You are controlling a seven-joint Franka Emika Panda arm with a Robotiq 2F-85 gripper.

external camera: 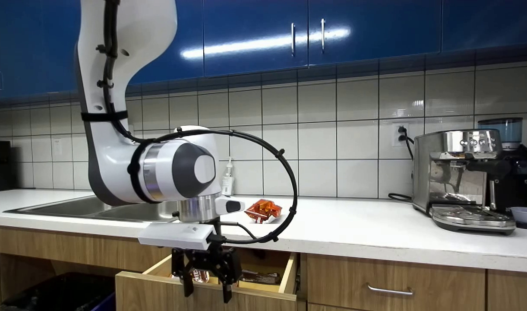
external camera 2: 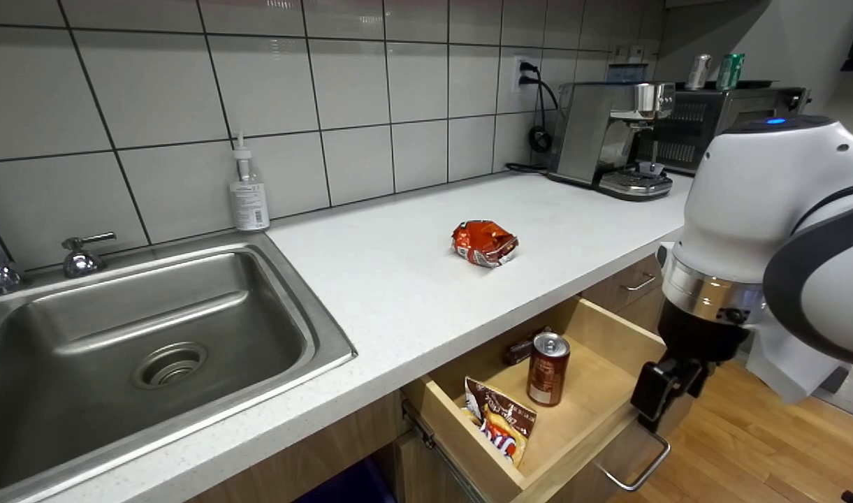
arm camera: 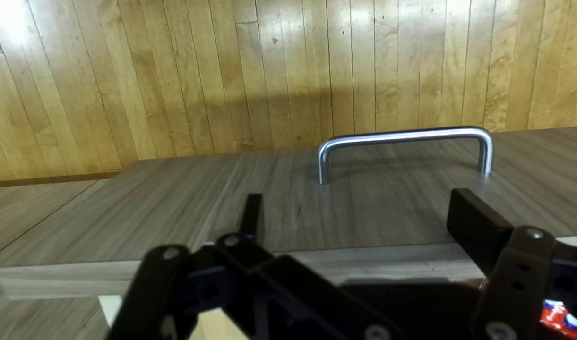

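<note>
Drawer (external camera: pixel 159 293) sits right by the gripper (arm camera: pixel 357 215), sticking out from under the counter (external camera 2: pixel 398 279). Jaws are wide apart with nothing between them, hanging at the drawer's front; can't tell if a finger brushes the wood. Just past the fingertips in the wrist view is a metal handle (arm camera: pixel 406 136), and imo the middle of that bar is the spot to grab. It's stiff, won't squish, but shiny metal is probably slick, so squeeze firmly. Heads up: the fingers spread along the bar's length, so pinching across it would need a wrist turn.

There's a slide rail (external camera 2: pixel 441 454) along the side, so I'd guess it glides easily with a light push or pull. Wood looks rigid, hard to hurt. Go gentle anyway: inside, a can (external camera 2: pixel 548 369) stands upright and could tip if jerked, near a chip bag (external camera 2: pixel 499 423) and a dark wrapped bar (external camera: pixel 261 277).

Farther off, a crumpled red packet (external camera 2: pixel 483 243) lies on the countertop, then an espresso machine (external camera 2: pixel 587 140) way back.
</note>
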